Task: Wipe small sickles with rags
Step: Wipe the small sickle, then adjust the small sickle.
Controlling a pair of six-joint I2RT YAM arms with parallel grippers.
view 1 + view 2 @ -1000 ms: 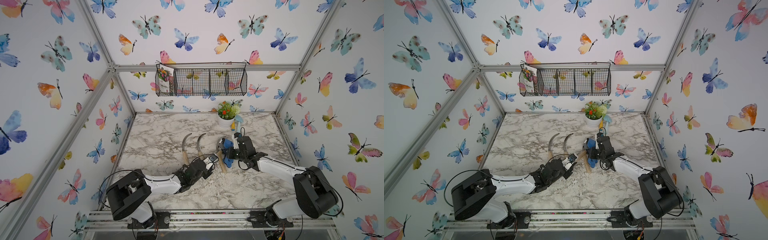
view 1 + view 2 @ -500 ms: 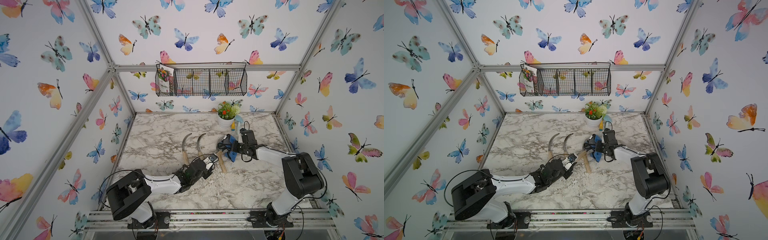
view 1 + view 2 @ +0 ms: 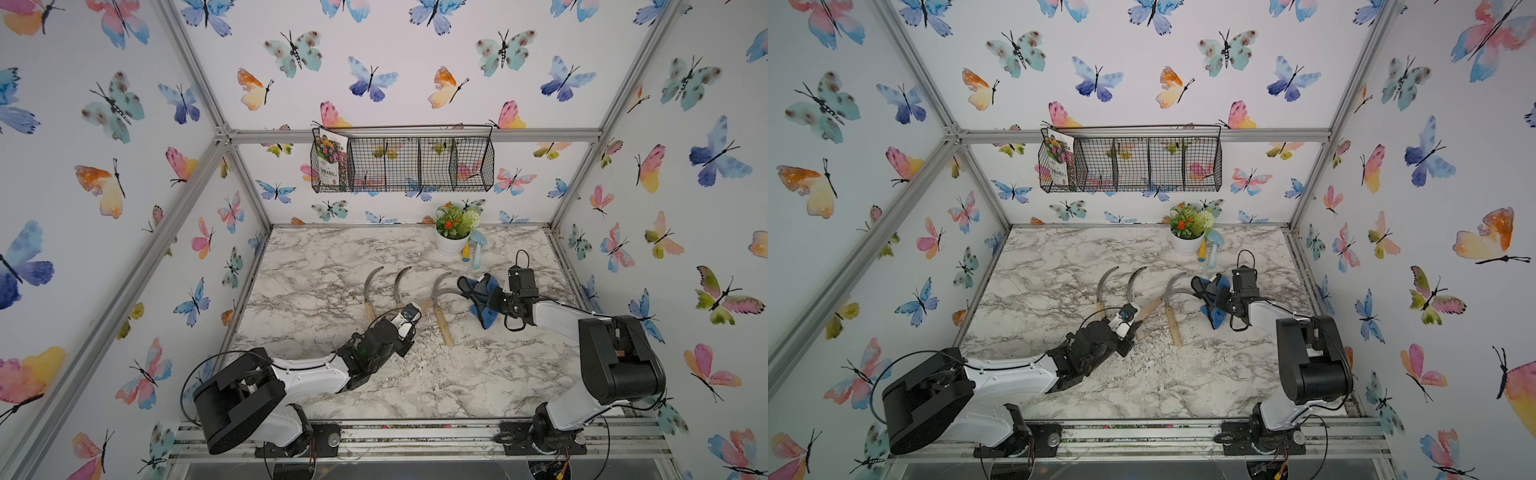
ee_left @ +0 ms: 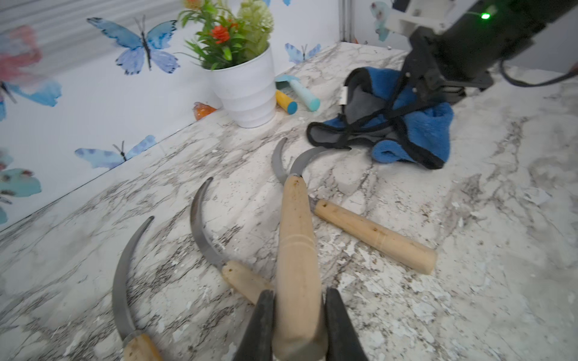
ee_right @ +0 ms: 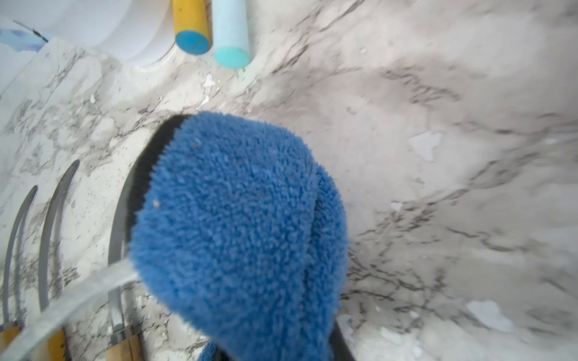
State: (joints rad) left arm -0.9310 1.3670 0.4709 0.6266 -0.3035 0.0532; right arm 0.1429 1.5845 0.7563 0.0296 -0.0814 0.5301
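My left gripper is shut on the pale wooden handle of one small sickle and holds it off the marble table. The sickle's grey blade points toward the rag. My right gripper is shut on that blue rag with its dark edge, and the blade tip runs under the cloth. Three more sickles lie on the table: two side by side, and one under the held one. The cloth hides the right fingers almost entirely.
A white pot with a plant stands at the back, with a light-blue trowel and a yellow-handled tool beside it. A wire basket hangs on the back wall. White crumbs litter the table's front half.
My right gripper has drawn the rag to the right along the held blade, baring more of the metal, and its arm has swung. The left arm and its sickle have moved a little to the left.
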